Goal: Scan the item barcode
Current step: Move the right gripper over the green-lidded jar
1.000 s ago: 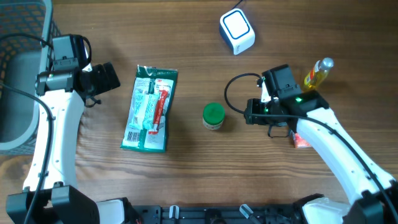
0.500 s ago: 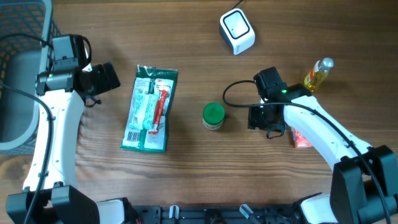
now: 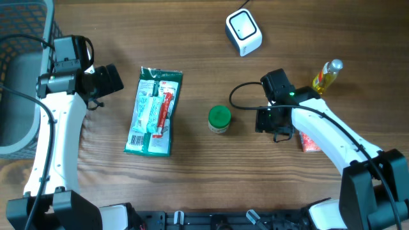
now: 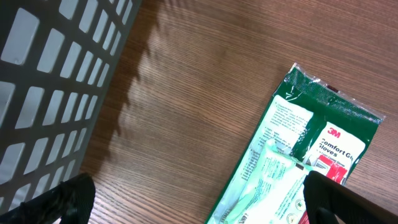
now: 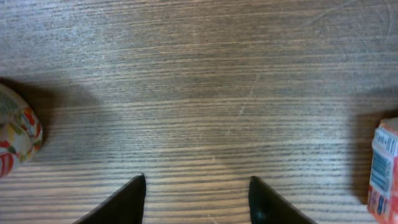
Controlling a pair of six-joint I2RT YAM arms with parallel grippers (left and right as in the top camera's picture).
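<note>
A brown, wood-grained surface [image 3: 192,185] fills every view, with a grey mesh basket [image 3: 29,19] at its left edge. The white barcode scanner [image 3: 243,32] sits at the far side, well apart from the goods. A green glove pack [image 3: 154,112] lies flat left of centre, and a green-lidded jar [image 3: 219,119] stands upright in the middle. Further right are a yellow oil bottle [image 3: 326,75] and a small red box [image 3: 308,142], whose printed label is too blurred to read, possibly a barcode. The right hand [image 5: 196,202] hangs over bare wood between jar and box, fingers apart and empty. The left hand [image 3: 107,80], spread wide, hovers between basket and glove pack.
</note>
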